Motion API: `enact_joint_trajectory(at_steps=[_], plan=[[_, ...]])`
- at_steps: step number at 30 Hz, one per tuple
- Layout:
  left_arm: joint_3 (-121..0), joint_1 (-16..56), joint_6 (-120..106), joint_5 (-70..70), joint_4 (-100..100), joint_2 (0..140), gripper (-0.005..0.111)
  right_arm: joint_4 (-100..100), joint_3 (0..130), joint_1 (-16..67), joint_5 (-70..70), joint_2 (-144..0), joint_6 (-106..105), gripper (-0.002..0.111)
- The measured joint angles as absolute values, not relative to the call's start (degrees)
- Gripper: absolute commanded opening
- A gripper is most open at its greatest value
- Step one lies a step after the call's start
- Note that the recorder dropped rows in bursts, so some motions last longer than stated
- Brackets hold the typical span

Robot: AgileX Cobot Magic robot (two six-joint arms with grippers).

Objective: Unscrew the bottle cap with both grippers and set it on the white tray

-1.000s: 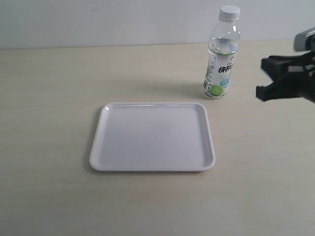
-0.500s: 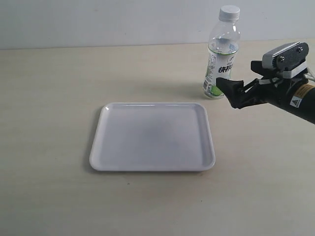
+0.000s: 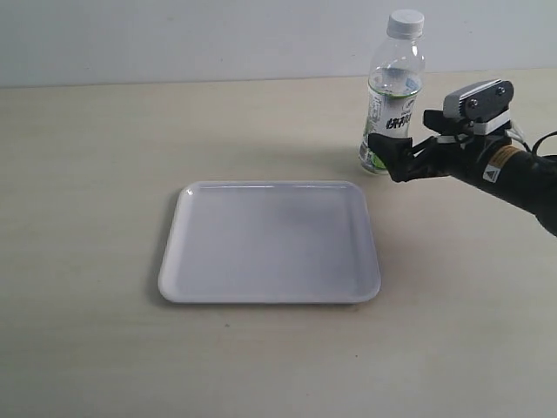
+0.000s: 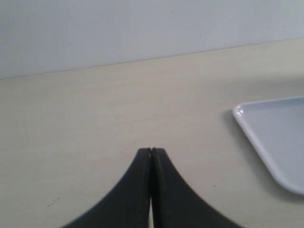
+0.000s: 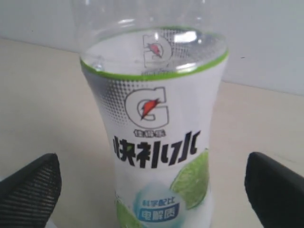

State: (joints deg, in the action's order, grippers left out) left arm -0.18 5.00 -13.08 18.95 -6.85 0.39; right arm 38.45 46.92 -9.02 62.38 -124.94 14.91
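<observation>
The bottle (image 3: pixel 396 87) stands upright behind the far right corner of the white tray (image 3: pixel 270 242), with its white bottle cap (image 3: pixel 406 22) screwed on top. My right gripper (image 3: pixel 392 158) has come in from the right, low at the bottle's labelled lower half. In the right wrist view the bottle (image 5: pixel 156 142) fills the middle; the right gripper (image 5: pixel 152 194) is open wide, one finger on each side and apart from it. The cap is out of that view. My left gripper (image 4: pixel 151 153) is shut on nothing above bare table, with a tray (image 4: pixel 270 137) corner nearby.
The light wooden table (image 3: pixel 87 174) runs back to a pale wall (image 3: pixel 174 35) just behind the bottle. The right arm, with its grey-white block (image 3: pixel 477 100) and cable, stretches in from the right edge. The left arm does not show in the exterior view.
My right gripper has moved left from the right edge to the bottle, and its open fingers now flank the bottle's lower half. Bottle and tray have not moved.
</observation>
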Motion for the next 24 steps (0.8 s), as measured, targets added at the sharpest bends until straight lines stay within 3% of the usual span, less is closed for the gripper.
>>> enact_joint_trajectory(at_steps=[24], plan=[[-0.18,5.0,-13.08,18.95,-6.85,0.39,0.0,39.68,58.05,-5.4,65.25,-134.06,19.35,0.1]])
